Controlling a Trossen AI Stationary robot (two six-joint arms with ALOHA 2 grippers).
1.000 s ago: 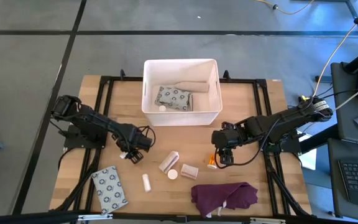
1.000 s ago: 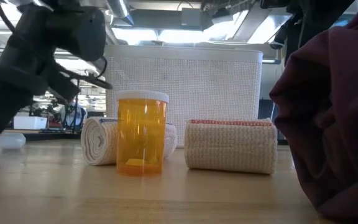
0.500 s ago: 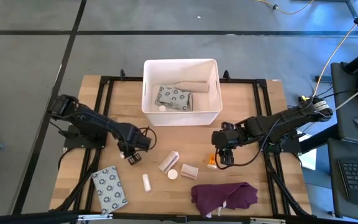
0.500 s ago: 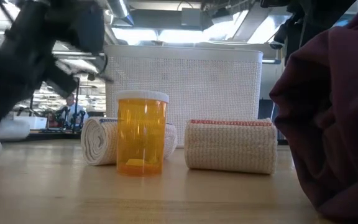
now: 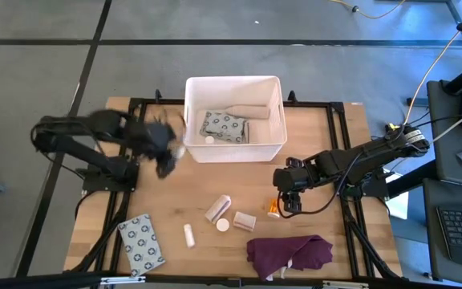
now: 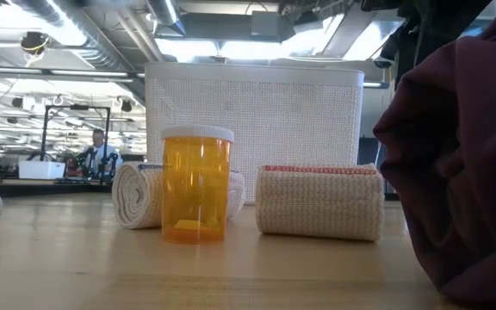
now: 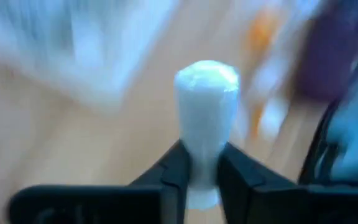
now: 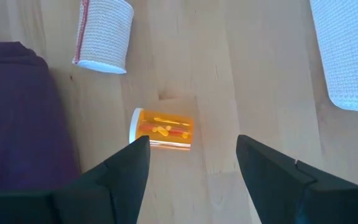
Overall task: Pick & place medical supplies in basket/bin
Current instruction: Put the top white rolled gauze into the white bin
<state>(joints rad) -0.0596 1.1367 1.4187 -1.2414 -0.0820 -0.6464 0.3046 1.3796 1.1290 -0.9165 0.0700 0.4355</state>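
My left gripper is raised beside the left wall of the white bin and is shut on a small white tube. The bin holds a patterned packet and a beige roll. My right gripper stands open above an orange pill bottle that lies on its side on the table, with one finger on either side and neither touching it. Two rolls, an upright pill bottle, another white tube and a packet lie on the table. My left gripper pinches the white tube between its two fingers at one end. The rest of the tube sticks out beyond the fingertips, along the fingers. The tube is lifted clear of the table.
A dark purple cloth lies bunched at the near edge, right of centre, and fills the right side of the low view. Bare wood stretches between the bin and the loose items. A black frame runs round the tabletop.
My left gripper has shut on the small white tube that lay on the table left of the rolls. It has then risen fast, toward the far edge and the bin's left wall, and has carried the tube clear of the table.
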